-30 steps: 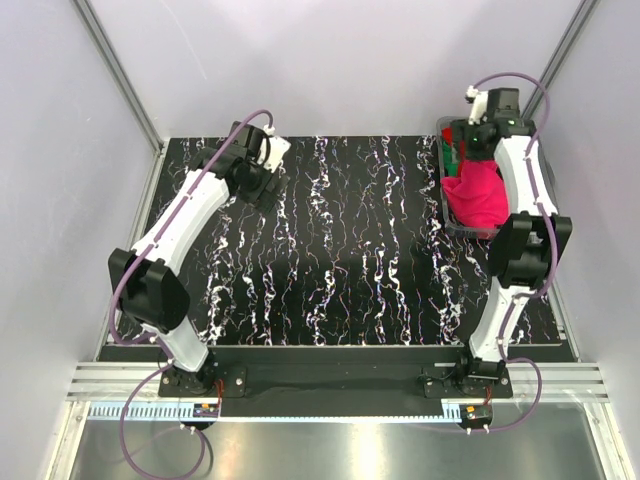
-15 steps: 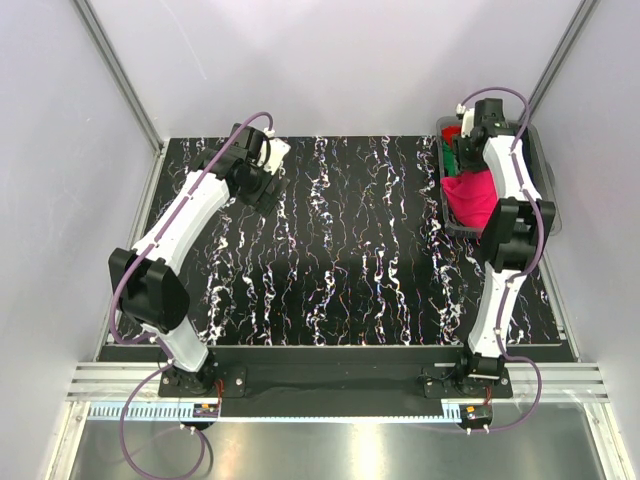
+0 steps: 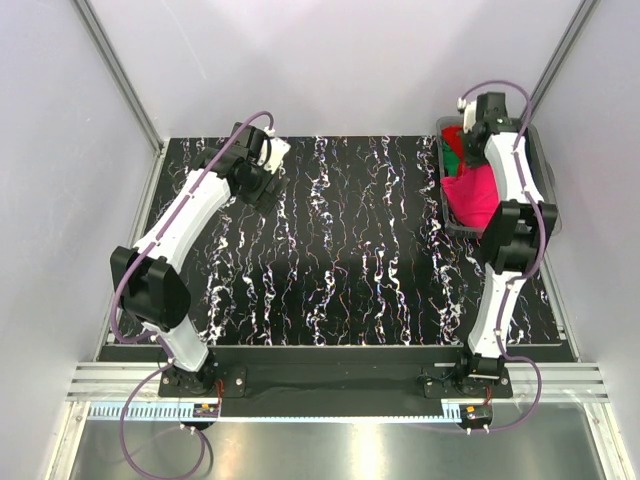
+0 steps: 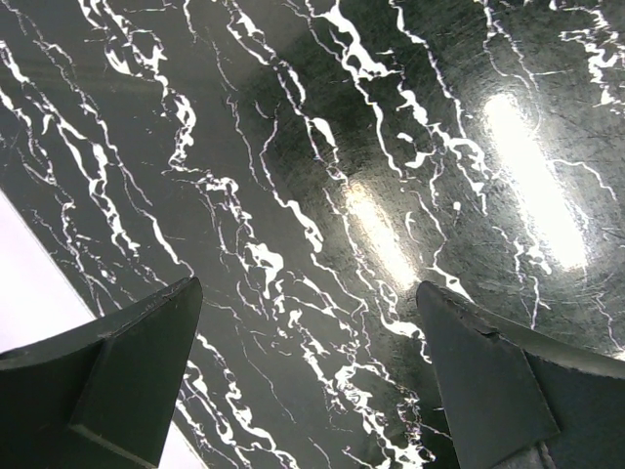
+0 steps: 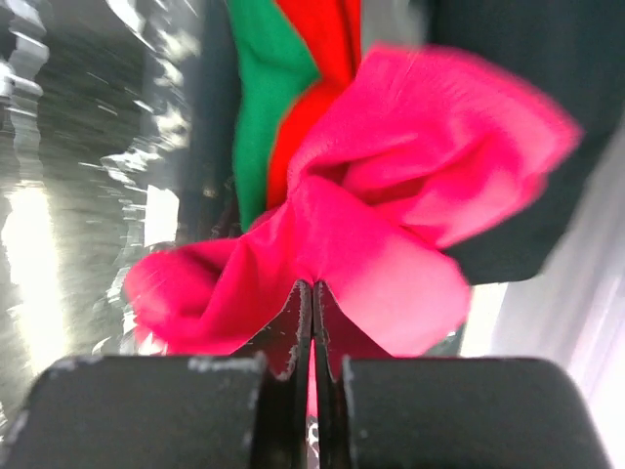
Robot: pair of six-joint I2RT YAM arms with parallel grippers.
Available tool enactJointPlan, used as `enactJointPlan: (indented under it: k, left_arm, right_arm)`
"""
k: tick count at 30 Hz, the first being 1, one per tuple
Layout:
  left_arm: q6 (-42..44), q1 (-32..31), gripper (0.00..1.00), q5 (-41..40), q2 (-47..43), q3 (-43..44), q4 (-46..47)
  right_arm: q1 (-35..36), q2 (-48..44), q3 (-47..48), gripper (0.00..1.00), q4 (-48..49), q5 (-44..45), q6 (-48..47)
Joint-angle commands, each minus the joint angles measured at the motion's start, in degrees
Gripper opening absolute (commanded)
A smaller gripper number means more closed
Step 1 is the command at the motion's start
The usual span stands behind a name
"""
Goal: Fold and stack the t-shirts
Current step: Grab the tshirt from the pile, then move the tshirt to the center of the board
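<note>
R arm has shifted slightly at far end of bin (image 3: 462, 231) in last sec. R claw (image 5: 312, 293) clenched on fold of pink t-shirt (image 5: 391, 195), shirt still in bin, w/ green t-shirt (image 5: 259, 107) + red t-shirt (image 5: 327, 49) at bin's far end. L claw (image 4: 308, 362) released, empty, above worktop (image 3: 340, 250) well left of bin, unmoved. We judge pull-out is starting.

The bright pinkish-red cloth t-shirt (image 5: 391, 225) lies in the dark plastic bin (image 3: 461, 231), its fold pinched in the right pincer (image 5: 312, 291); the green cloth t-shirt (image 5: 259, 107) and red cloth t-shirt (image 5: 327, 49) lie beyond the pincer, same bin; the black marbled table (image 4: 322, 147) lies beneath the left pincer (image 4: 305, 286).
</note>
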Motion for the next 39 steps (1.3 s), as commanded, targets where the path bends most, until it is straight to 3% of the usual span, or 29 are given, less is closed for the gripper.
enactJointPlan:
  k: [1, 5, 9, 17, 24, 27, 28, 29, 31, 34, 39]
  left_arm:
    - [1.15, -0.19, 0.99, -3.7, -1.65, 2.54, 1.47]
    - [0.63, 0.95, 0.99, -8.0, -1.82, 4.73, 2.71]
    - [-0.78, 3.85, 0.99, -10.65, -1.65, 6.05, 4.11]
    - [-5.0, 12.73, 0.99, -8.54, -3.93, 5.0, 4.64]
    - [-4.91, 14.14, 0.99, -8.46, -7.36, 1.14, 5.87]
    - [-4.82, 14.32, 0.99, -8.02, -7.89, -0.27, 5.96]
    - [-4.91, 14.32, 0.99, -7.84, -8.06, -0.88, 5.96]
    - [-5.0, 14.32, 0.99, -7.67, -8.33, -1.15, 5.96]
    - [-5.0, 14.32, 0.99, -7.4, -8.42, -1.68, 6.05]
    - [-4.91, 14.32, 0.99, -7.31, -9.29, -2.29, 5.96]
    - [-4.47, 14.32, 0.99, -8.01, -11.4, -4.84, 6.22]
  right_arm:
    - [2.75, -13.41, 7.69, 0.0, 1.77, -4.53, -4.45]
    - [7.49, -20.09, 9.65, 0.0, 2.03, -12.97, -11.65]
    - [15.13, -24.4, 11.31, 0.0, 3.09, -15.88, -17.63]
    - [30.25, -23.28, 22.73, 0.0, 2.91, -19.31, -18.88]
    - [31.32, -19.84, 28.9, 0.0, 5.55, -14.93, -17.47]
    - [31.23, -19.05, 22.15, 0.04, 5.72, -11.51, -18.35]
    - [31.15, -18.79, 16.12, 0.24, 5.81, -9.84, -17.56]
    - [31.06, -18.53, 12.32, 0.51, 6.33, -8.43, -16.51]
    - [31.06, -15.99, 3.29, 0.69, 7.04, -2.81, -14.49]
    - [30.97, -15.61, -4.99, 0.65, 6.6, -1.46, -12.72]
    - [31.84, -31.78, -24.95, 0.63, 12.84, -26.22, -15.01]
